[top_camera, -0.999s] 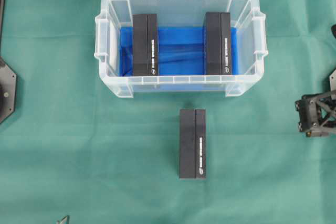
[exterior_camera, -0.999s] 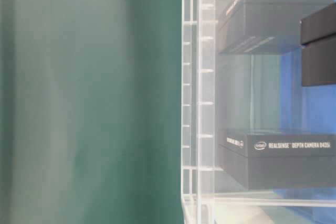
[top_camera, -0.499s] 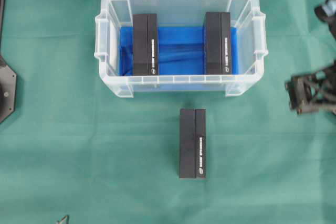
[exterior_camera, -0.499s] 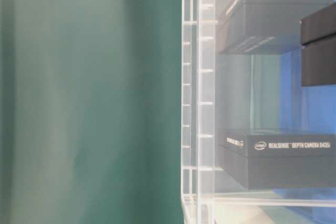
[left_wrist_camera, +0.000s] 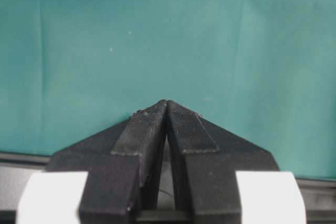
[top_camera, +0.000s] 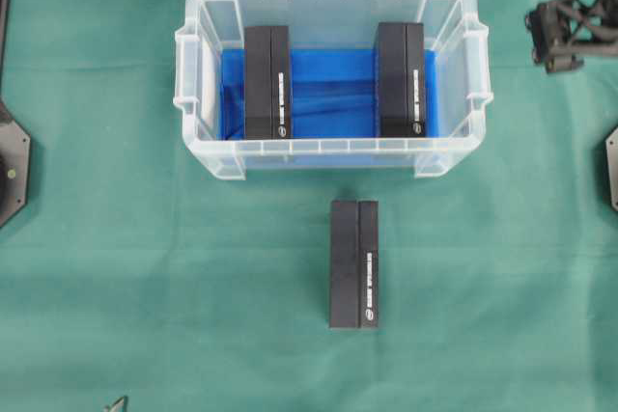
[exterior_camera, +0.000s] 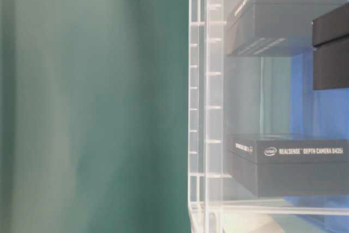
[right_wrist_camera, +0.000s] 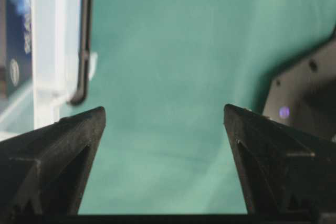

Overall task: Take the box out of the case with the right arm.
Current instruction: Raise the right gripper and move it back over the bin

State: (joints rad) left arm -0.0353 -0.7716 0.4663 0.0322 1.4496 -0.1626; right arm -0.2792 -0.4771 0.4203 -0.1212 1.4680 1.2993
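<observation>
The case [top_camera: 333, 156] sits in the upper middle of the overhead view on the green cloth [top_camera: 126, 267]. It is a clear plastic bin with a rimmed edge, side handles and a blue bottom. Two black boxes stand inside it, well apart from each other. The left box [top_camera: 267, 82] is near the left wall. The right box [top_camera: 401, 79] is near the right wall. Each carries white lettering along one long face. A third black box [top_camera: 354, 264] lies outside the case, on the cloth just below the case's lower wall and slightly right of centre.

The right gripper [top_camera: 555, 34] appears at the upper right edge of the overhead view, beside the right handle of the case and apart from it. In the right wrist view its two pointed fingers [right_wrist_camera: 63, 156] stand far apart with only cloth between them. Nothing is held. The case wall shows at the upper left of that view.

The left gripper [left_wrist_camera: 167, 109] is seen in the left wrist view only. Its fingertips meet at a point over bare cloth and grip nothing.

In the table-level view the case wall [exterior_camera: 199, 102] fills the right side, with two lettered boxes visible through it.
</observation>
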